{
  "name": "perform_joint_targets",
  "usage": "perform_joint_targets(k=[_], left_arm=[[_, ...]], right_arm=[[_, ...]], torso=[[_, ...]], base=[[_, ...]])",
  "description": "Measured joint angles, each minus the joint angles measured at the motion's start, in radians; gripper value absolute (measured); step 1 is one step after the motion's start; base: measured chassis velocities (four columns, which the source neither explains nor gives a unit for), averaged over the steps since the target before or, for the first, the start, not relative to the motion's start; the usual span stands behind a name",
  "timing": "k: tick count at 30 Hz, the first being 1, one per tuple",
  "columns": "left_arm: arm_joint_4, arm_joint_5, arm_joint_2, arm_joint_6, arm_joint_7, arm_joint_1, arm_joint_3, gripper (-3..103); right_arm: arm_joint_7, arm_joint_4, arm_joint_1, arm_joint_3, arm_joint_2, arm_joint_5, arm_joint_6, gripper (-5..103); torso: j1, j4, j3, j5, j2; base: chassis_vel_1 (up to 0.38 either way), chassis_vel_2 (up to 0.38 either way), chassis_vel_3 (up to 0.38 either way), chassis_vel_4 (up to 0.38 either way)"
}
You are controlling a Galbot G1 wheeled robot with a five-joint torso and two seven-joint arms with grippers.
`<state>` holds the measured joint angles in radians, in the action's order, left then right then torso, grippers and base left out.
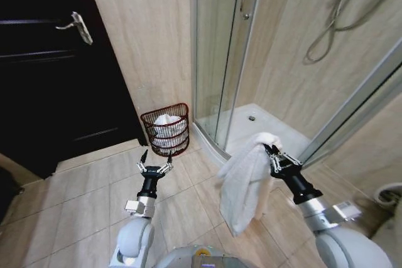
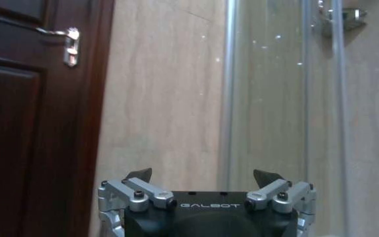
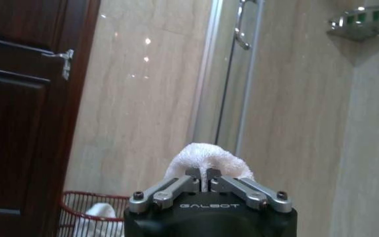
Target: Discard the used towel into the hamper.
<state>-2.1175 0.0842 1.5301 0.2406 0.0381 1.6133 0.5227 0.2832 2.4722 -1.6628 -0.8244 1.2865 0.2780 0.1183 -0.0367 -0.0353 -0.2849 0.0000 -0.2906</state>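
My right gripper [image 1: 272, 152] pinches the towel [image 1: 246, 183], hanging free at four o'clock of the hamper [image 1: 166, 129], drop still outstanding; my left gripper [image 1: 154, 167] idles spread.

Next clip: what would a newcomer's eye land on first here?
First, the white towel hanging in long folds from the right gripper, held up over the tiled floor in front of the glass shower enclosure. Next, the hamper, standing against the wall between the dark door and the shower with white cloth already inside. The left gripper hovers open, pointing toward the hamper.
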Motion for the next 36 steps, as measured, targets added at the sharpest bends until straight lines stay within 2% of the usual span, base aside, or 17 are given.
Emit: perform_joint_targets(k=[5, 10, 18, 36], left_arm=[[-0.006, -0.006, -0.002, -0.006, -0.006, 0.003, 0.001, 100], [-0.008, -0.014, -0.002, -0.005, -0.006, 0.007, 0.001, 100], [-0.005, -0.044, 0.002, 0.012, -0.012, 0.005, 0.001, 100], [-0.005, -0.045, 0.006, 0.026, -0.014, 0.01, -0.003, 100]], right_arm=[[-0.012, -0.02, 0.027, -0.014, -0.02, 0.014, 0.005, 4], [-0.042, -0.043, 0.049, -0.005, -0.009, 0.012, 0.014, 4], [-0.078, -0.071, 0.077, -0.008, -0.013, 0.012, 0.022, 4], [-0.064, -0.09, 0.084, 0.006, -0.001, -0.019, 0.018, 4]], torso=[[-0.008, 0.0, -0.015, 0.0001, -0.023], [-0.017, 0.0002, -0.031, 0.0, -0.048], [-0.027, -0.0001, -0.045, 0.0002, -0.071], [-0.053, 0.0001, -0.082, 0.0, -0.135]], base=[[0.07, 0.074, 0.067, 0.072], [0.054, 0.068, 0.051, 0.066], [0.023, 0.02, 0.018, 0.021], [-0.007, 0.016, 0.004, -0.019]])
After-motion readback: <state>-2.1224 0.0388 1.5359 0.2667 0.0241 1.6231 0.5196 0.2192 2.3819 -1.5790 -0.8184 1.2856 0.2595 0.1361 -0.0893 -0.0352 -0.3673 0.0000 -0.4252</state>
